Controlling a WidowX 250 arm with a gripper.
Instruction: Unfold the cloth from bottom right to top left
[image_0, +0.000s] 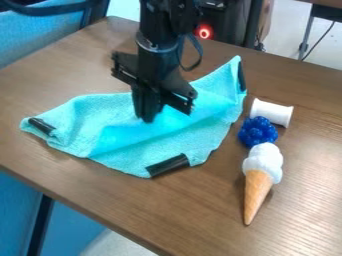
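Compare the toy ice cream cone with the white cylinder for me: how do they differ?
The toy ice cream cone is longer, while the white cylinder is shorter. The cone narrows to a point, but the cylinder keeps about the same width. The cone pairs a white top with a tan, patterned lower part; the cylinder is white throughout. Both lie on their sides on the brown table.
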